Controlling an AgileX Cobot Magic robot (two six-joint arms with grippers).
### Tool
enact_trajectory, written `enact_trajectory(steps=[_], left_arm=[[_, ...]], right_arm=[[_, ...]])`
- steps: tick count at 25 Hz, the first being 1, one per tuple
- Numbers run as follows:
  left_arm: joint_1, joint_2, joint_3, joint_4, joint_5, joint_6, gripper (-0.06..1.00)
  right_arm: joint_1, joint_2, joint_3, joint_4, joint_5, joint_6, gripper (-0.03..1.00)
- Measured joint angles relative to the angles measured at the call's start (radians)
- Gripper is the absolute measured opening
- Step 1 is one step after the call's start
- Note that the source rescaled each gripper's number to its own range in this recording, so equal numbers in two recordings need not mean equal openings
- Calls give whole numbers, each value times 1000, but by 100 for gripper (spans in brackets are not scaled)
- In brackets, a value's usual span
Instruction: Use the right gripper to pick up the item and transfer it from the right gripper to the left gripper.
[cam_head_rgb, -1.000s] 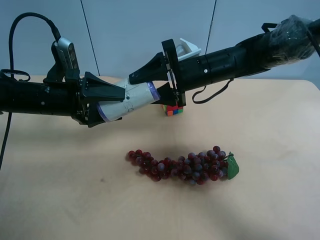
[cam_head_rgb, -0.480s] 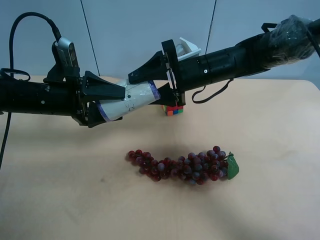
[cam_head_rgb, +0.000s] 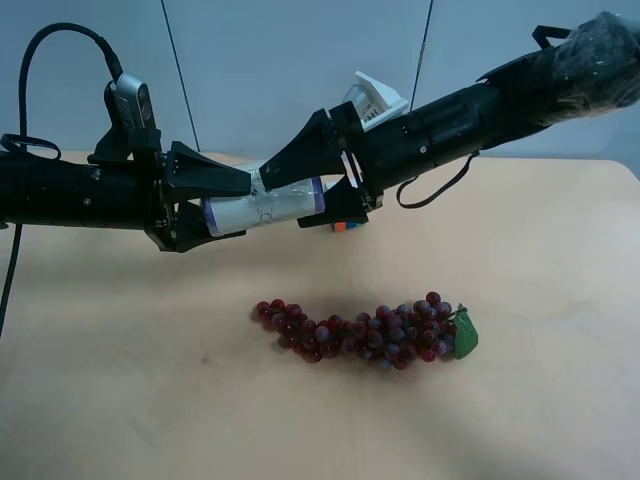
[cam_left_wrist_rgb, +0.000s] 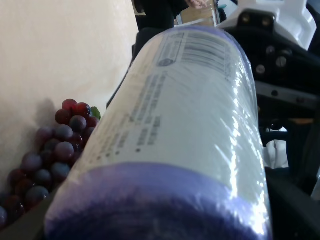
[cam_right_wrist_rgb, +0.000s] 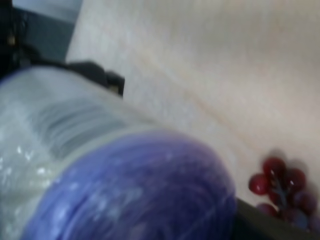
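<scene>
The black two-finger left gripper (cam_head_rgb: 222, 212) clamps one end of the cream-white, purple-rimmed cylindrical roll (cam_head_rgb: 262, 205). Its other end lies between the black right gripper (cam_head_rgb: 282, 198) fingers; whether they squeeze cannot be told.

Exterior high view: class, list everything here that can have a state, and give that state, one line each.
Roll: held level in the air between both grippers.
Left gripper: shut on one end of the roll.
Right gripper: looks open, fingers spread above and below the roll.
Grapes: lying loose on the table.
Cube: on the table, mostly hidden behind the right gripper.
</scene>
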Motion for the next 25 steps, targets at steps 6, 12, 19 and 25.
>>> enact_trajectory(steps=[6,12,19,25], left_arm=[[-1,0,0,0,-18,-8,3],[-1,8,0,0,-21,-12,2],[-1,8,0,0,-24,-16,1],[-1,8,0,0,-25,-19,1]], right_arm=[[1,-78,0,-199,-51,-3,76],[1,-174,0,-465,-169,117,76],[1,-258,0,-675,-202,219,76],[1,-372,0,-841,-221,304,75]])
